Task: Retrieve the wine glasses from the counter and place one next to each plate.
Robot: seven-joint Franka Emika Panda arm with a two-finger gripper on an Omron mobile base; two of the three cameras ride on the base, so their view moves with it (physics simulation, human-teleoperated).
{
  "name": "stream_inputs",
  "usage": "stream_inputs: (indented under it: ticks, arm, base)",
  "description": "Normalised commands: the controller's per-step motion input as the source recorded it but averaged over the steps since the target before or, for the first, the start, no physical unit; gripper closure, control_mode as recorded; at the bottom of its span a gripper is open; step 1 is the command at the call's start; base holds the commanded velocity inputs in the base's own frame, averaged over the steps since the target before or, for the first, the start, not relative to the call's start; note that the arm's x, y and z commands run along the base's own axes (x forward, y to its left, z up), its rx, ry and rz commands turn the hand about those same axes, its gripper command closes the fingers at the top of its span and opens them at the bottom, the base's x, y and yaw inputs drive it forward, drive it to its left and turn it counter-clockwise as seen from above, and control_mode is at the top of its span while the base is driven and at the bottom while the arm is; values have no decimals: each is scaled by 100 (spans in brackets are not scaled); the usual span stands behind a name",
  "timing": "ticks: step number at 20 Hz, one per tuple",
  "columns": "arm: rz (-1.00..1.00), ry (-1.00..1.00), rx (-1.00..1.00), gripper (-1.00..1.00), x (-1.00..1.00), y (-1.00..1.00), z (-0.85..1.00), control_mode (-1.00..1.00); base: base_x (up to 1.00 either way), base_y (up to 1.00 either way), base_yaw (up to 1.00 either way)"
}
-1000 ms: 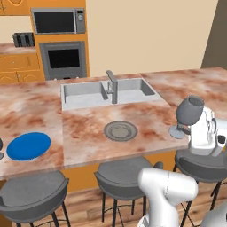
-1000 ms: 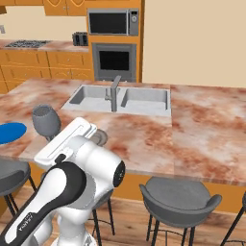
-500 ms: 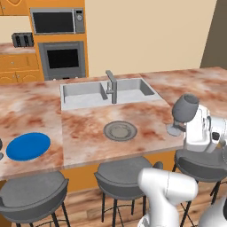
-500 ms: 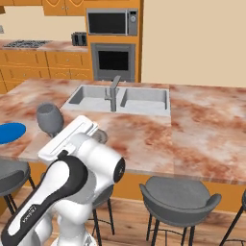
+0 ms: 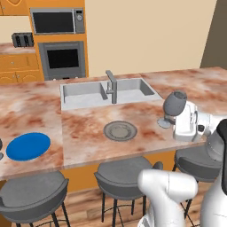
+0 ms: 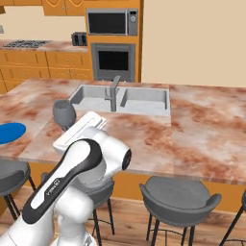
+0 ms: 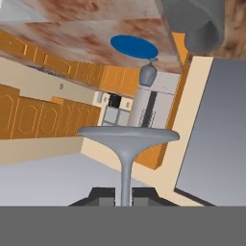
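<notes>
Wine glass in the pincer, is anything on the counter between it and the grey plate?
Nothing visible. The wine glass is clamped by its stem in the pincer, and only bare counter lies between it and the grey plate.

We saw a glossy white arm (image 6: 72,178) with rounded, tube-like links and dark grey bands at the joints. One link carried small white lettering on a black strip along its side, too small to read. The hand (image 5: 186,122) was a white boxy block. Fingers (image 7: 103,194) were small, dark and square-tipped.
</notes>
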Motion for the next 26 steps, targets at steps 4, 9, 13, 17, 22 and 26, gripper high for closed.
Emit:
stream_inputs:
  ticks: [4, 9, 13, 17, 22, 26]
  arm:
    - [8, 0, 0, 100, 53, -28, -36, -100]
    - [4, 0, -6, 100, 43, -24, -34, -100]
    - [3, 0, -8, 100, 42, -24, -35, -100]
    - [3, 0, -9, 100, 37, -23, -40, -100]
    - [0, 4, -9, 100, 38, -10, -37, -100]
    - [0, 2, -8, 100, 30, -1, -30, -100]
  base:
    - [0, 0, 0]
    - [0, 0, 0]
    - [0, 0, 0]
    - [0, 0, 0]
    - [0, 0, 0]
    - [0, 0, 0]
